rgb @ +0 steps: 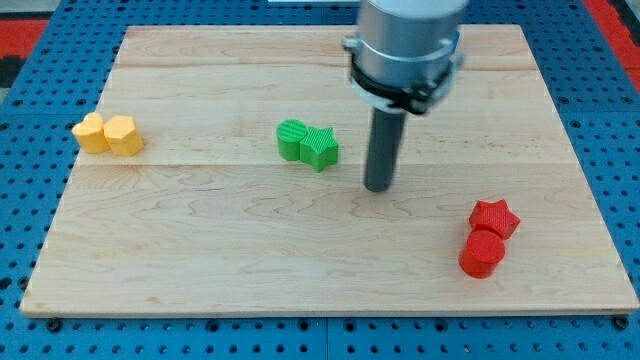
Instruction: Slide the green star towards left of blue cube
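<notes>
The green star [320, 148] lies near the middle of the wooden board [200, 240], touching a green round block [292, 139] on its left. My tip [377, 187] rests on the board a short way to the right of the green star and slightly below it, not touching it. No blue cube shows in this view.
Two yellow blocks [108, 134] sit together at the board's left edge. A red star [494, 218] and a red round block [482, 254] sit together at the lower right. The arm's grey body [405, 45] hangs over the top middle.
</notes>
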